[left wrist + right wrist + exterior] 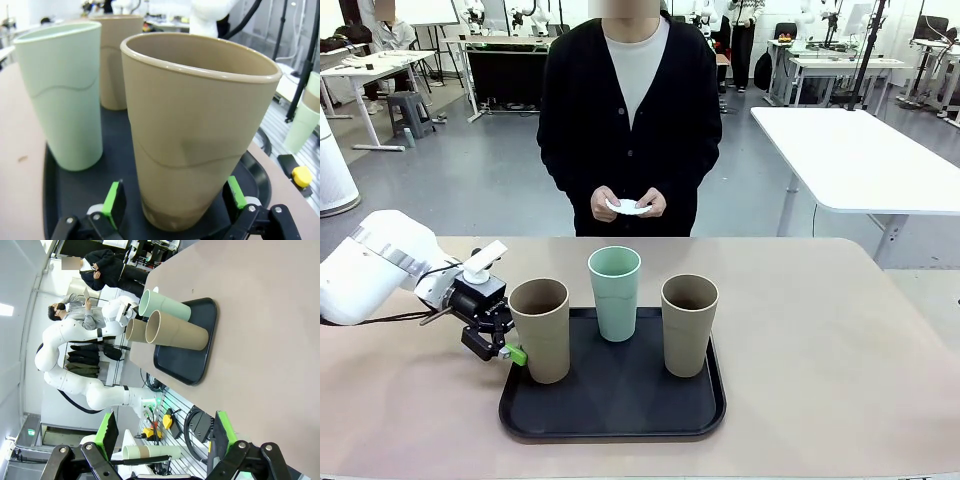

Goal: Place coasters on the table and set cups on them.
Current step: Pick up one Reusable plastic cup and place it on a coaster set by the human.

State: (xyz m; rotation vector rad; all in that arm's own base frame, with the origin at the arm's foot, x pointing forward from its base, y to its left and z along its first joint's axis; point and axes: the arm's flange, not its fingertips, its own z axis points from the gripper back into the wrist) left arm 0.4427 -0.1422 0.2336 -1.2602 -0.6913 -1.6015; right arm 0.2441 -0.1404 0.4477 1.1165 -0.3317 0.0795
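Tan cup (200,130) on black tray (117,155) between spread left jaws

No readable text, labels, brands, numbers or signs in any view.

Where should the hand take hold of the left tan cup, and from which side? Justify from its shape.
Probably the lower wall of the left tan cup, approached level from the tray's left side, where the left hand straddles it, open. The cup narrows downward, so the base fits between the fingers.
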